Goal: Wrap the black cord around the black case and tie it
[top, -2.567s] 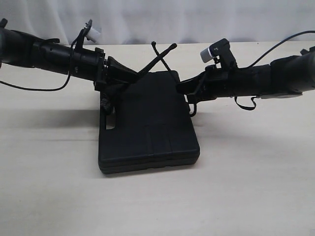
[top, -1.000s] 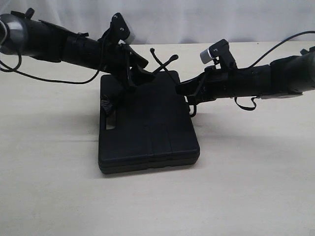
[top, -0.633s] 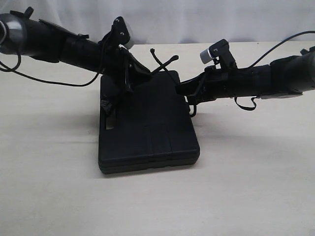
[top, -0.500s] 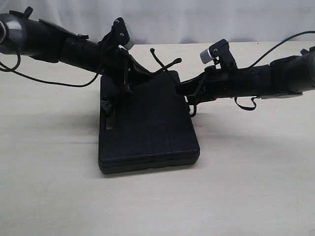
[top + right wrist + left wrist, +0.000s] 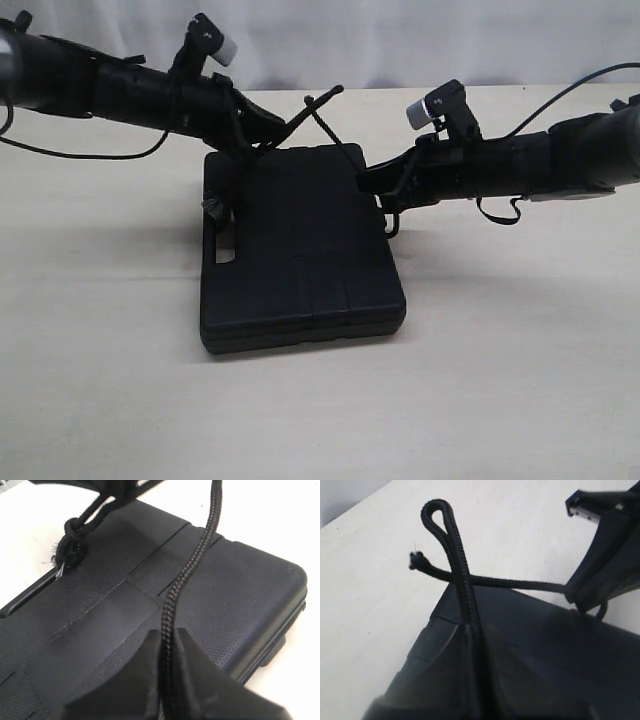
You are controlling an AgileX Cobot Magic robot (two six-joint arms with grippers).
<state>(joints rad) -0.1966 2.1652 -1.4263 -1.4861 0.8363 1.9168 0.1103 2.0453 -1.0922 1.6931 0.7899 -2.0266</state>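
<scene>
The left gripper (image 5: 472,630) is clamped shut on a strand of the thin black braided cord (image 5: 462,580) that ends in a small loop. The right gripper (image 5: 167,636) pinches another strand. Just beyond the left gripper's tips the strands cross. Beneath both grippers the flat matte black plastic case (image 5: 300,250) lies on the pale table (image 5: 500,380).

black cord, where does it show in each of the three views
Exterior: black cord crosses itself above the black case's far edge.
Left wrist: cord crossing at a case corner.
Right wrist: one cord strand above the case.
Shared landmark: the black case.
</scene>
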